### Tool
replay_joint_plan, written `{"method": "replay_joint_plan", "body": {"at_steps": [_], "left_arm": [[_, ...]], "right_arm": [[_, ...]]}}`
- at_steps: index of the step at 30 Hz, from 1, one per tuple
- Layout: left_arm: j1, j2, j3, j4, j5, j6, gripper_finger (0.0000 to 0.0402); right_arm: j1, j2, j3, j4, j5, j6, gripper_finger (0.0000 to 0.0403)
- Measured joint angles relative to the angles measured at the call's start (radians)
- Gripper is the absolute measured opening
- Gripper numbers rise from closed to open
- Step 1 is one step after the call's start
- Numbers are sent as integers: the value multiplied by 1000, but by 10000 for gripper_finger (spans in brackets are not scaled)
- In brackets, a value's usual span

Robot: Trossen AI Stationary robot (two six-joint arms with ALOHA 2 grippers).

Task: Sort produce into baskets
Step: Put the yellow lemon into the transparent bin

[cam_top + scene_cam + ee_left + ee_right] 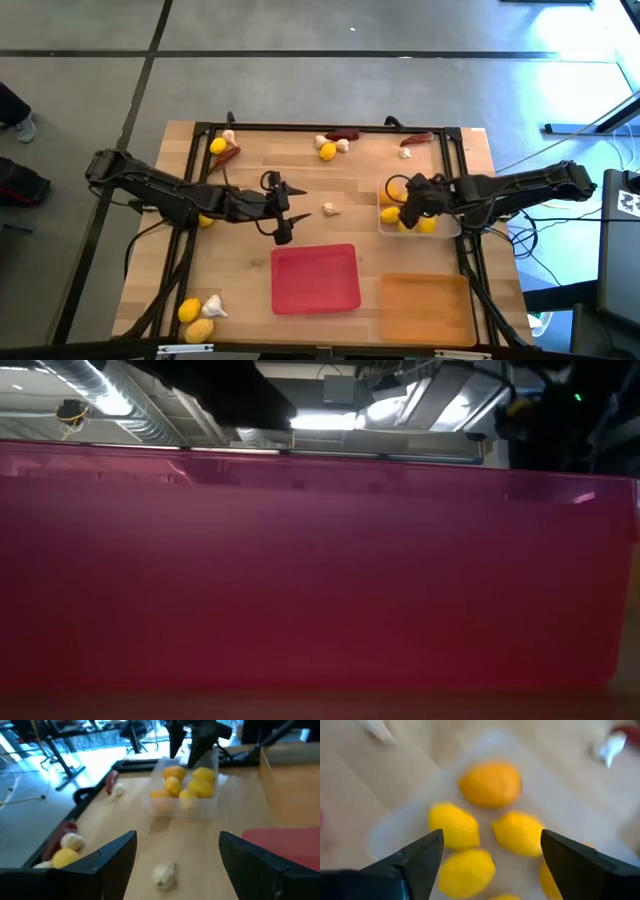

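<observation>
The clear tray (388,226) at the right holds several yellow lemons (490,783). My right gripper (491,840) hangs open just above them with nothing between its fingers; it also shows in the high view (410,207) and the left wrist view (192,742). My left gripper (284,216) stands open near the table's middle. A garlic bulb (165,874) lies on the wood just ahead of its fingers, toward the clear tray (186,806). The red tray (315,278) and the orange tray (425,305) sit along the near edge, with nothing showing in them.
Loose produce lies along the far edge: a lemon (218,146), a chili (343,133), a garlic (405,152) and more. Two lemons (195,320) and a garlic (214,305) lie at the near left. The red tray's wall (320,570) fills the low view.
</observation>
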Motion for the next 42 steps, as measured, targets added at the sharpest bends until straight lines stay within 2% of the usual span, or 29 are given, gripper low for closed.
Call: {"method": "replay_joint_plan", "body": {"at_steps": [3, 7, 10, 12, 17, 25, 35, 42], "left_arm": [[0, -57, 1, -79, -61, -30, 278], [11, -137, 1, -202, -186, -76, 278], [39, -178, 1, -302, -288, -123, 278], [70, -191, 1, -354, -314, -167, 278], [145, -192, 1, -432, -316, -190, 278], [318, -190, -1, -470, -320, -206, 278], [530, -190, -91, -539, -320, -360, 279], [674, -165, -57, -695, -222, -406, 279]], "right_arm": [[0, 0, 45, 33, 44, -41, 322], [0, 3, 46, 160, 91, -127, 321], [0, 18, 46, 244, 116, -191, 321], [0, 29, 46, 294, 124, -225, 321], [0, 64, 46, 370, 124, -290, 321], [0, 84, 46, 381, 124, -317, 321], [0, 84, 45, 381, 124, -338, 321], [0, 84, 45, 385, 128, -343, 321]]}}
